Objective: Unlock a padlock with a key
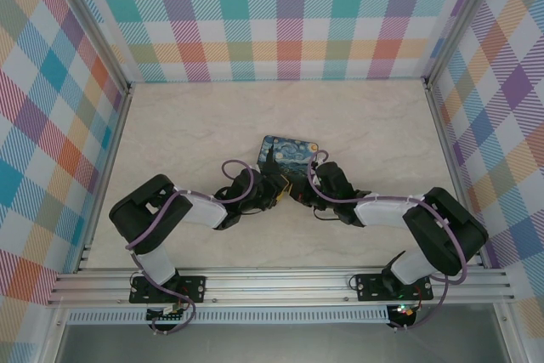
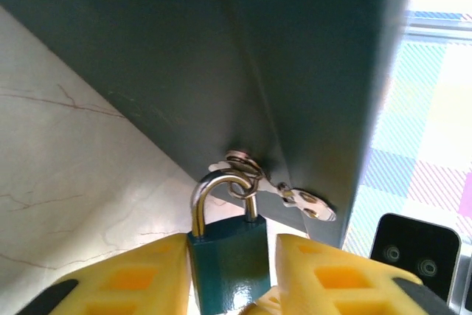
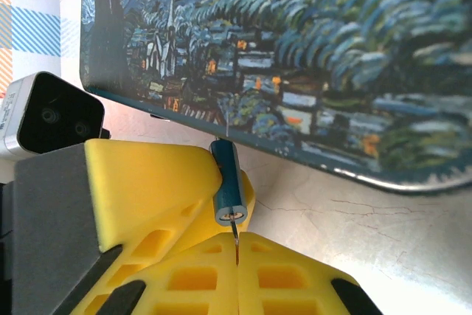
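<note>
From above, the left gripper (image 1: 274, 190) and right gripper (image 1: 299, 190) are sitting tip to tip at the tin box's (image 1: 289, 150) near edge. At the left wrist, yellow fingers (image 2: 147, 278) are clamping the padlock (image 2: 225, 256) (its shackle hanging through the box's hasp (image 2: 295, 197)). At the right wrist, closed fingers (image 3: 295, 278) are pinching the key (image 3: 235, 240), its tip touching the padlock's underside.

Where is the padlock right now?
Left wrist view, bottom centre: the padlock sits between the fingers of the left gripper, its shackle hooked through the latch on the tin box.
</note>
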